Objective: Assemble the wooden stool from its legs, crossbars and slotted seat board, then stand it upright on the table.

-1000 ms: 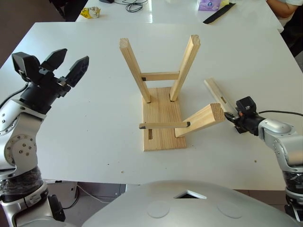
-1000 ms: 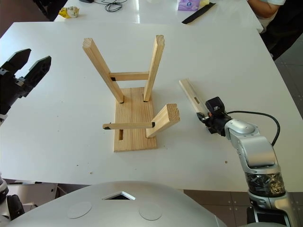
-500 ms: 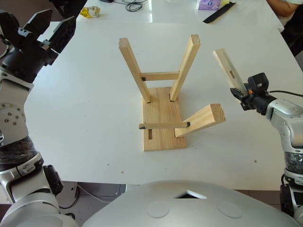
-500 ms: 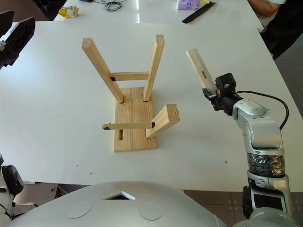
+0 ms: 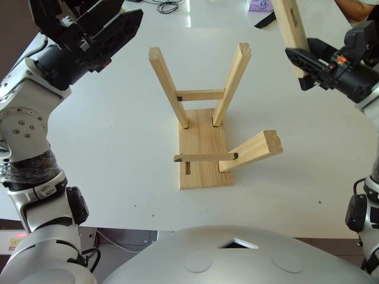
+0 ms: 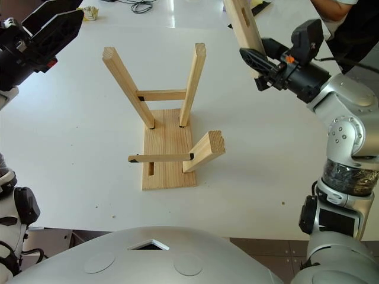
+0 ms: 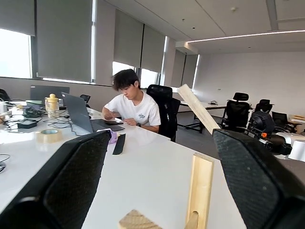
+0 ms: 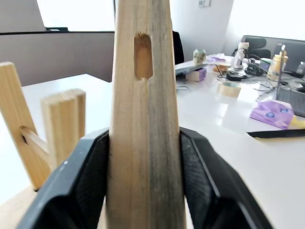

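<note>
Pale pine, sanded smooth w/ straight grain: the loose leg (image 5: 291,26) is a square-section stick w/ a dark oval mortise (image 8: 143,56) cut in one flat face. It is held high over the far right of the table (image 5: 89,148), pointing up. R gripper (image 5: 302,66) is clenched on its lower end. L gripper (image 5: 106,29) hangs released, fingers (image 7: 71,186) spread wide, up at far left. Leg is probably light & stiff, no flex. But slick faces + an end grip mean it could pivot when pushed into a joint, so a hold nearer mid-length, clear of the mortise, looks safer. Seat board (image 5: 201,139) lies flat mid-table. Two upright legs (image 5: 169,89) joined by a crossbar (image 5: 201,94) stand at its far end. A third leg (image 5: 251,151) leans at the near end w/ a second crossbar (image 5: 204,157), likely loose & easy to knock.
</note>
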Controlling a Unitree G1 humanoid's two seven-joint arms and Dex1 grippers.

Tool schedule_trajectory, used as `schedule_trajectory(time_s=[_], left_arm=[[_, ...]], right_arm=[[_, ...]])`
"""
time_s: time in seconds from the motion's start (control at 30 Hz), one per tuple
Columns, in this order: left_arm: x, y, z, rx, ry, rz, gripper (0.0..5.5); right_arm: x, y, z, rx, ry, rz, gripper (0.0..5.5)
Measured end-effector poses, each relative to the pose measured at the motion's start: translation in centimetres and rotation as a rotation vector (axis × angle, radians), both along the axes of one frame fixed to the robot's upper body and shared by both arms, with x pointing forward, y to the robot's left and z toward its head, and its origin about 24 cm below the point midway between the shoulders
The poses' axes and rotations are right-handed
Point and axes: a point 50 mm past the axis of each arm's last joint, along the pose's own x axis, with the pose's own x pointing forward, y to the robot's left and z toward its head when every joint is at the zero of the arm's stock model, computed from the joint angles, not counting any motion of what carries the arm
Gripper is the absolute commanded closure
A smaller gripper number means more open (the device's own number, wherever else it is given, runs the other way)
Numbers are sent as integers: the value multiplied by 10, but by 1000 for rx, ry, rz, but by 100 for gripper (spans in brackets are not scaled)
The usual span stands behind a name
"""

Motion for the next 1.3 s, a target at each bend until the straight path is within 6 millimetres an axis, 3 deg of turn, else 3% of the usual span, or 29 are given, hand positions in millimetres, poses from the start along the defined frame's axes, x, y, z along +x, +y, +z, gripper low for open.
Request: schedule_trajectory(time_s=[0.17,0.43,0.53,0.67,0.9,1.3], left_arm=[[2,-28,-1,-12,-12,-89,197],[6,-55,-2,-34,-3,-188,217],[-1,-68,0,-74,7,-334,217],[-9,-75,5,-99,-1,-467,217],[-8,-79,8,-123,2,-528,217],[-15,-87,9,-103,-26,-606,217]], right_arm=[[-3,25,23,63,-51,192,345],[-6,58,14,48,-12,406,345],[-12,69,13,31,-19,467,345],[-17,72,15,34,-29,520,345],[-25,73,15,61,22,665,345],[-25,64,11,32,113,756,345]])
